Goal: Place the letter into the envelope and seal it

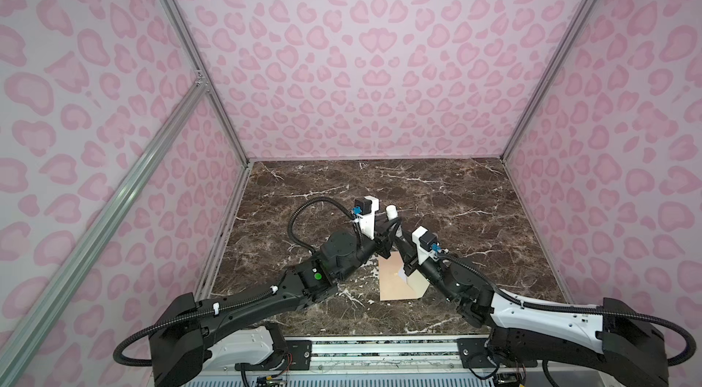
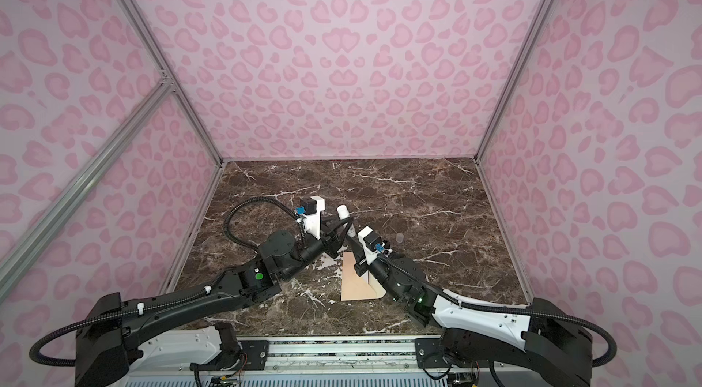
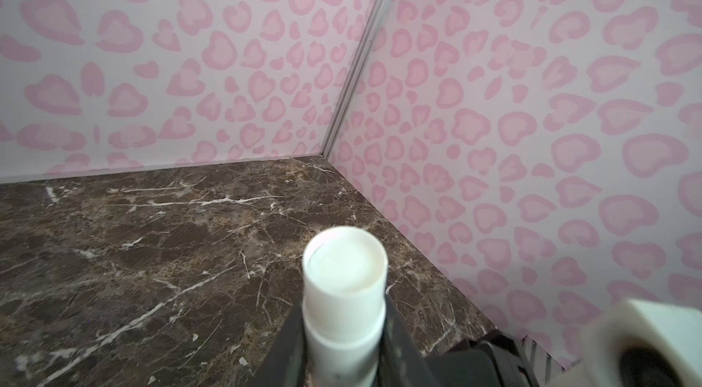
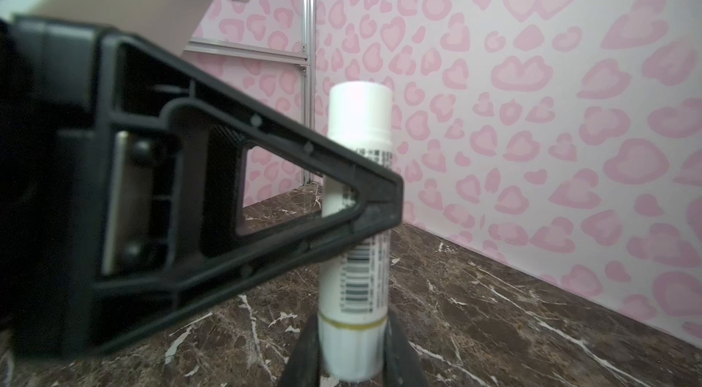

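Observation:
A white glue stick (image 1: 392, 212) (image 2: 342, 211) stands upright above the table, held by both grippers. My left gripper (image 3: 343, 332) (image 1: 393, 227) is shut on its upper body, just under the top section (image 3: 343, 278). My right gripper (image 4: 351, 347) (image 1: 399, 240) is shut on its lower end, below a yellow ring, with the barcode label above the fingers. In the right wrist view the left gripper's black finger (image 4: 342, 195) crosses the stick (image 4: 359, 115). The peach-tan envelope (image 1: 391, 278) (image 2: 355, 282) lies flat on the marble under both wrists, partly covered by the right arm. The letter is hidden.
The dark marble tabletop (image 1: 437, 195) is walled in by pink-patterned panels on three sides. A small clear cap-like object (image 2: 399, 237) sits on the table to the right of the grippers. The arm bases and a metal rail (image 1: 380, 351) run along the near edge.

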`<state>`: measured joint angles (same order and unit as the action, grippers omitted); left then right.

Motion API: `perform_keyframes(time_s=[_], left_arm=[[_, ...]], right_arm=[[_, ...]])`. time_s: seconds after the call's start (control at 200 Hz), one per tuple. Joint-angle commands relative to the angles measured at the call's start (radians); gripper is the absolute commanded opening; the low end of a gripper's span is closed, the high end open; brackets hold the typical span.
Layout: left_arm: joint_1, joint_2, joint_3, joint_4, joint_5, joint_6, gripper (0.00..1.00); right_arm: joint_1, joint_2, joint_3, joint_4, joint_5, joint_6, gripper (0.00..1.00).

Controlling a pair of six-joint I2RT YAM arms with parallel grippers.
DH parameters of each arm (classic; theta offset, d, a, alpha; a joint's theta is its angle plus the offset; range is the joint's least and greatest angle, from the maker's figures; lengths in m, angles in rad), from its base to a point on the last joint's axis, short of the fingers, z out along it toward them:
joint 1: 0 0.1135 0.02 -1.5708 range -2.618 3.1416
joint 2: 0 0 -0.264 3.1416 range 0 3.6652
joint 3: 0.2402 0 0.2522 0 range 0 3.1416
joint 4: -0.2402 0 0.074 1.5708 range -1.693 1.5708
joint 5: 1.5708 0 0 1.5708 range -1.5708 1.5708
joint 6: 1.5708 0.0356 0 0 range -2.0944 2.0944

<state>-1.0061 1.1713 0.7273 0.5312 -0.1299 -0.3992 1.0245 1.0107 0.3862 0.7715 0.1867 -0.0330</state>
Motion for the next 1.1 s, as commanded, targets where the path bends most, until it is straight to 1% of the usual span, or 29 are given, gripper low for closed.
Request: perform_keyframes(time_s=[0.0, 0.06, 0.145, 0.25, 0.405, 0.46, 0.525, 0.585, 0.655, 0.72, 0.79, 0.87, 0.945, 1.01, 1.095], left_arm=[[0.038, -0.021, -0.038, -0.027, 0.301, -0.001, 0.10], [0.064, -0.043, -0.063, -0.013, 0.418, -0.008, 0.10], [0.091, -0.082, -0.099, -0.007, 0.525, -0.010, 0.10], [0.111, -0.128, -0.132, -0.007, 0.637, -0.010, 0.11], [0.116, -0.166, -0.156, -0.009, 0.742, -0.012, 0.11], [0.116, -0.170, -0.162, 0.003, 0.760, -0.017, 0.10], [0.115, -0.174, -0.170, 0.022, 0.761, -0.022, 0.10], [0.116, -0.179, -0.172, 0.028, 0.741, -0.024, 0.10], [0.121, -0.189, -0.164, 0.006, 0.688, -0.017, 0.10], [0.124, -0.212, -0.147, -0.047, 0.579, 0.006, 0.10], [0.124, -0.234, -0.120, -0.112, 0.444, 0.036, 0.10], [0.124, -0.248, -0.093, -0.152, 0.302, 0.049, 0.10], [0.124, -0.248, -0.078, -0.146, 0.193, 0.041, 0.10], [0.121, -0.239, -0.081, -0.117, 0.126, 0.028, 0.11], [0.104, -0.213, -0.082, -0.065, 0.048, 0.016, 0.11]], right_arm=[[-0.004, -0.069, 0.024, -0.093, -0.245, 0.089, 0.08], [-0.023, -0.111, 0.039, -0.159, -0.345, 0.118, 0.07], [-0.046, -0.165, 0.056, -0.234, -0.475, 0.155, 0.06], [-0.070, -0.210, 0.076, -0.296, -0.586, 0.198, 0.07], [-0.114, -0.232, 0.085, -0.307, -0.729, 0.283, 0.08], [-0.129, -0.222, 0.086, -0.289, -0.778, 0.317, 0.09], [-0.139, -0.208, 0.085, -0.279, -0.800, 0.334, 0.12], [-0.144, -0.202, 0.091, -0.307, -0.786, 0.311, 0.19], [-0.141, -0.213, 0.091, -0.368, -0.726, 0.247, 0.36], [-0.134, -0.240, 0.061, -0.385, -0.625, 0.171, 0.48], [-0.118, -0.267, 0.014, -0.373, -0.519, 0.097, 0.57], [-0.095, -0.283, -0.041, -0.338, -0.395, 0.037, 0.62], [-0.081, -0.274, -0.075, -0.287, -0.338, -0.006, 0.64], [-0.067, -0.249, -0.092, -0.227, -0.271, -0.016, 0.64], [-0.011, -0.200, -0.119, -0.100, -0.149, -0.053, 0.64]])
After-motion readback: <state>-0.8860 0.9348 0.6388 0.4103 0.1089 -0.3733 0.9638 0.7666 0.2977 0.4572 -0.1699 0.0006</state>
